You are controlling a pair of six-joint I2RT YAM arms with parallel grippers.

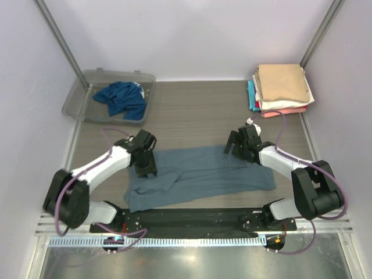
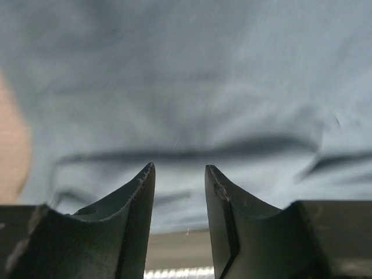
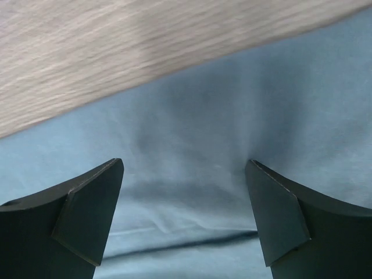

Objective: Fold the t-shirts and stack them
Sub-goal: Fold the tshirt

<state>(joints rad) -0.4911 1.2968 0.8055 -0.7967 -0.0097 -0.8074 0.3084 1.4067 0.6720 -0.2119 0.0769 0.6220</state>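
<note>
Jaws of left gripper (image 2: 179,168): parted by a narrow gap, nothing between them, tips low over dusty slate-blue cloth; whether they touch it cannot be told.

Jaws of right gripper (image 3: 185,165): spread wide, holding nothing, poised over the same cloth close to its far edge.

Slate-blue t-shirt (image 1: 203,174): soft matte knit, spread flat across the near middle of the table (image 1: 197,110), loosely creased, left end bunched in folds.

Teal-blue t-shirt (image 1: 122,97): crumpled heap inside the tub (image 1: 74,102), far left.

Tub: clear plastic, rectangular, rounded corners.

Folded stack (image 1: 282,87): far right corner, squared pile; tan shirt (image 1: 282,78) on top, white under it, coral edge (image 1: 279,114) at the near side, teal edge (image 1: 250,93) at the left.

Table: pale grey wood-grain surface.
</note>
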